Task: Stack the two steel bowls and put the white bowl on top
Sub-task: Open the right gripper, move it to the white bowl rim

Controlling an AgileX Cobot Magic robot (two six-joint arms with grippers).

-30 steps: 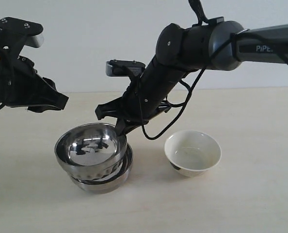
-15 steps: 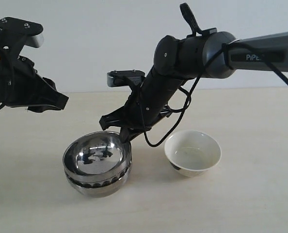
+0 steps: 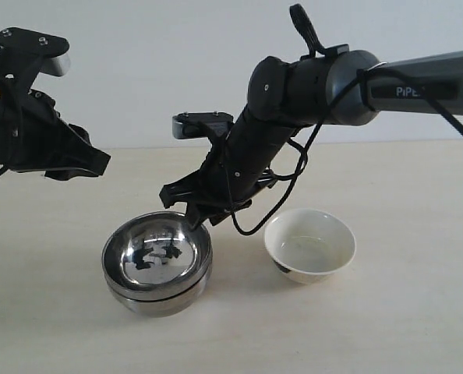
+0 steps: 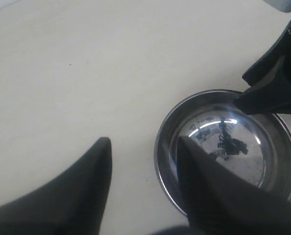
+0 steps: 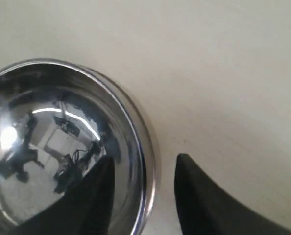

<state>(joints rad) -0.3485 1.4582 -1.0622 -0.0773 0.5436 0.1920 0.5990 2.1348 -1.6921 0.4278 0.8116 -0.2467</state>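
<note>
With the 2 steel bowls (image 3: 157,261) nested on the surface (image 3: 387,312), the right gripper (image 5: 144,160), fingers released astride their rim, should next lift clear and grasp the nearby white bowl (image 3: 309,245); the left gripper (image 4: 143,140) hovers spread and empty.

Soft, even, bright lighting, faint shadows thrown on the pale table (image 3: 418,327), sharp glints mirrored in the steel bowls (image 3: 157,257), dark fingers (image 5: 94,196) blurred in wrist views.
</note>
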